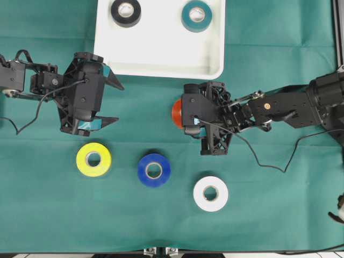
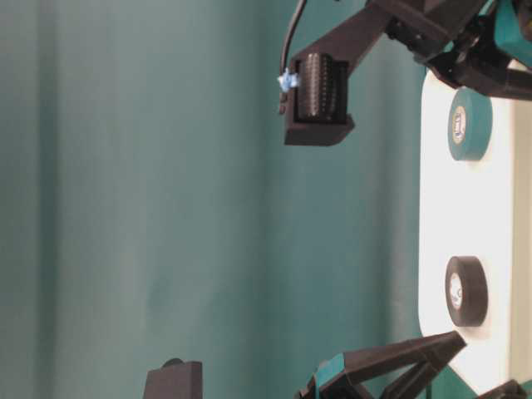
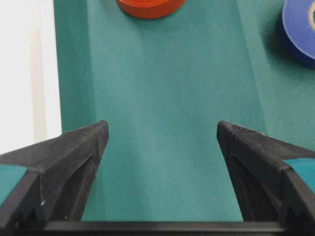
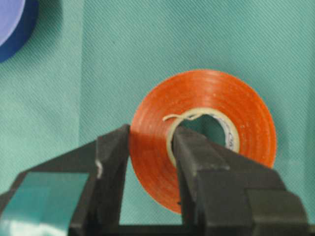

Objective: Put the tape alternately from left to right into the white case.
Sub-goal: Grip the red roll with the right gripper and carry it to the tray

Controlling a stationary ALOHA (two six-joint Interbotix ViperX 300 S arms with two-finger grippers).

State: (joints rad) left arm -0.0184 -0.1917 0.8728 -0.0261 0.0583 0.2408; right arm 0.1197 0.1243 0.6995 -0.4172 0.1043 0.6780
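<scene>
The right gripper [image 4: 150, 147] pinches the wall of a glossy orange-red tape roll [image 4: 206, 98] on green cloth [image 1: 269, 204], half-hidden overhead, below the shallow white plastic case [image 1: 161, 59]; the left gripper [image 1: 113, 102] gapes empty.

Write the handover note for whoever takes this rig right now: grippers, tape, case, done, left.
Right gripper: shut on the orange-red roll, one finger through its core.
Left gripper: open, empty, beside the white case.
Done: black roll and teal roll lie in the case.
Left: orange-red, then yellow roll, blue roll and white roll, all on the cloth.
</scene>
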